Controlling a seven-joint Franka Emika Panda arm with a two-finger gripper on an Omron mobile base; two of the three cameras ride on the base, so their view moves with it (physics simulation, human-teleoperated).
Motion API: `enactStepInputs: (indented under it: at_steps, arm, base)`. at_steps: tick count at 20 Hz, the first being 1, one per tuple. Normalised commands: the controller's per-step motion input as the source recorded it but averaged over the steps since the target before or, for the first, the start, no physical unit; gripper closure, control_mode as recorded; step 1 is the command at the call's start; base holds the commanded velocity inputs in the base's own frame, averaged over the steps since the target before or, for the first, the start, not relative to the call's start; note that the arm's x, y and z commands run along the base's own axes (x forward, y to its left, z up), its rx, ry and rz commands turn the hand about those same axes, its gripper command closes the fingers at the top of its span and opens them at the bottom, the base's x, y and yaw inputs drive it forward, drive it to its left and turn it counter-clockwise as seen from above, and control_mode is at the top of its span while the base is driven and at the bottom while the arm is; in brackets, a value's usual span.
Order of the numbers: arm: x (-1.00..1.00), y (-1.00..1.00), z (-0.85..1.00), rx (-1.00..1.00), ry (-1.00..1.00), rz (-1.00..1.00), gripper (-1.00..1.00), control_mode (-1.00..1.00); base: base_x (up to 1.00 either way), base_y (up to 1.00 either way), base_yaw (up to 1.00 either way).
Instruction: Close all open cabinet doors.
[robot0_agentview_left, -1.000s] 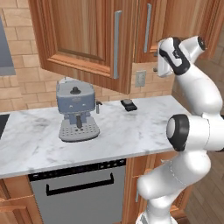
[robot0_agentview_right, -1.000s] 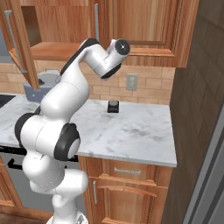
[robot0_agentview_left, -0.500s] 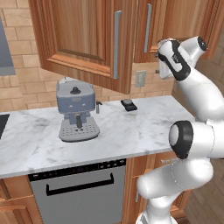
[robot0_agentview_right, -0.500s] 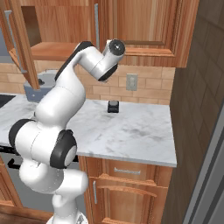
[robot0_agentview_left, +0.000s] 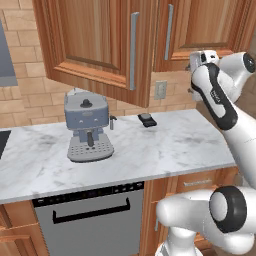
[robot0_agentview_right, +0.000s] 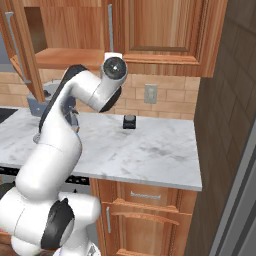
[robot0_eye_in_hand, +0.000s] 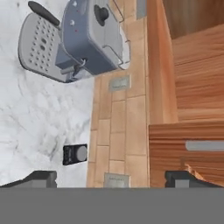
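The left cabinet door stands swung out over the marble counter, its lower edge hanging above the coffee machine; the right door beside it lies flush. The gripper sits high in front of the cabinets, fingers wide apart, holding and touching nothing. A small black timer rests near the wall. No readable writing.

We see reddish-brown wooden cabinet doors with silver bar handles. The counter is white marble with grey veining. The coffee machine is blue-grey. The wall tiles are tan brick.
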Motion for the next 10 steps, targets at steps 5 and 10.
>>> enactStepInputs:
  at_steps: [5, 10]
  arm:
    - [-1.00, 0.25, 0.00, -0.15, -0.19, 0.00, -1.00, -1.00]
    - [-1.00, 0.37, 0.02, -0.16, -0.21, 0.00, -1.00, -1.00]
  base:
    - [0.00, 0.00, 0.00]
    - [0.00, 0.00, 0.00]
